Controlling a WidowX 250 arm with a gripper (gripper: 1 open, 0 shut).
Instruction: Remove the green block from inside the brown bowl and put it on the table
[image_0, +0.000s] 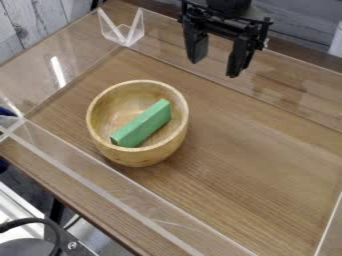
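Brown bowl (138, 124) on the table (254, 170) toward its near left edge, green block (142, 123) lying slanted inside the bowl, clear walls (80, 185) around the table, gripper (221, 55) up over the far edge, pointing down, fingers spread wide, holding nothing

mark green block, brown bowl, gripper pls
green block (142, 124): camera view, middle of its top face.
brown bowl (99, 103): camera view, left rim.
gripper (218, 56): camera view, between its open fingertips.
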